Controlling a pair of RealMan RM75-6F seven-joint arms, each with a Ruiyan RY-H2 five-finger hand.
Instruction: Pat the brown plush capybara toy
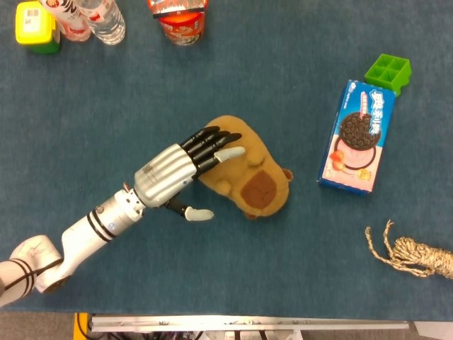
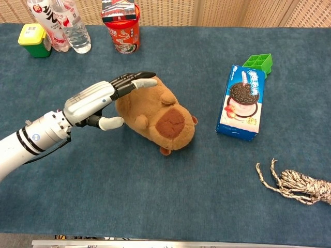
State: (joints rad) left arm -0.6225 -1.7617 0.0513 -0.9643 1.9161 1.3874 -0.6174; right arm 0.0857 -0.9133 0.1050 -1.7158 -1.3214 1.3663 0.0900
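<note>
- The bench (image 1: 297, 283) is covered in a dark blue cloth, and everything rests on it.
- The left arm (image 1: 85, 230) reaches in from the near left corner, slanting up toward the middle of the bench.
- The brown plush capybara toy (image 1: 251, 177) lies on its back near the middle of the bench, its darker brown face patch turned toward the near right.
- The left hand (image 1: 180, 168) lies flat over the rear of the capybara, its fingers (image 2: 135, 80) straight and spread across the top of the plush, grasping nothing; the thumb sticks out to the side, clear of the toy in the head view.
- In the chest view the same hand (image 2: 101, 101) appears to rest on the toy's belly; whether it is pressing down I cannot tell.
- The right hand shows in neither view.
- A blue cookie box (image 1: 357, 134) lies flat toward the right edge, well apart from the toy.
- A bundle of frayed rope (image 1: 414, 253) sits at the near right corner.
- A red cup (image 2: 121, 26) with a printed lid stands at the far edge, left of centre.
- Clear water bottles (image 2: 64, 23) stand near the far left corner.
- A green tray (image 1: 388, 72) with compartments sits just beyond the far end of the cookie box.
- A yellow-lidded green container (image 2: 35, 40) stands in the far left corner beside the bottles.
</note>
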